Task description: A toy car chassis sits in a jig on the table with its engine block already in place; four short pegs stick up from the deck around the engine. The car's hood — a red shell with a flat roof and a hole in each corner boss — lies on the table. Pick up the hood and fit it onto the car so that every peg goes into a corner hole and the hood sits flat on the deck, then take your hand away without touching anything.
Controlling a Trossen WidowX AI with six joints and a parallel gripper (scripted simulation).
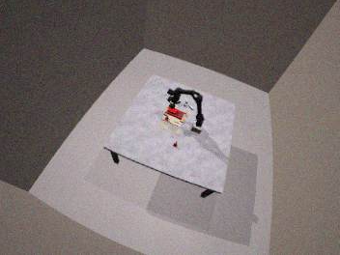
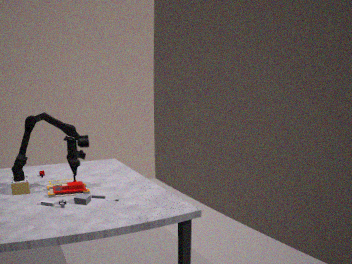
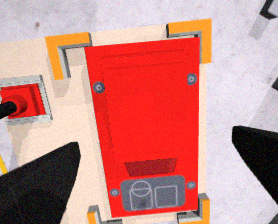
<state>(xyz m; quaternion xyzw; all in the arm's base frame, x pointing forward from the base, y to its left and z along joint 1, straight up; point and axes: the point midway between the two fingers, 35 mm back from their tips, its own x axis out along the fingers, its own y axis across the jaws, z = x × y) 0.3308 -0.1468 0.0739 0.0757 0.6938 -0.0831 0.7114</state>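
The red hood [image 1: 175,111] [image 2: 74,185] [image 3: 150,110] lies over the car between the jig's orange corner brackets [image 3: 205,42]. In the wrist view two round grey peg ends show near its upper corners and two more beside a grey marked panel [image 3: 175,186] at the lower end. The chassis and engine block are mostly hidden, and whether the hood is fully flat on the deck is hard to tell. My gripper [image 1: 172,106] [image 2: 75,181] [image 3: 156,141] is open and empty above the hood, one finger out to each side, with gaps to its long edges.
A square grey-rimmed pocket [image 3: 46,102] with a red part stands left of the car on the pale jig board [image 3: 75,120]. A grey block [image 2: 82,200] and small dark tools [image 2: 62,203] lie near the jig. A small red item [image 1: 175,145] [image 2: 42,173] stands apart on the table.
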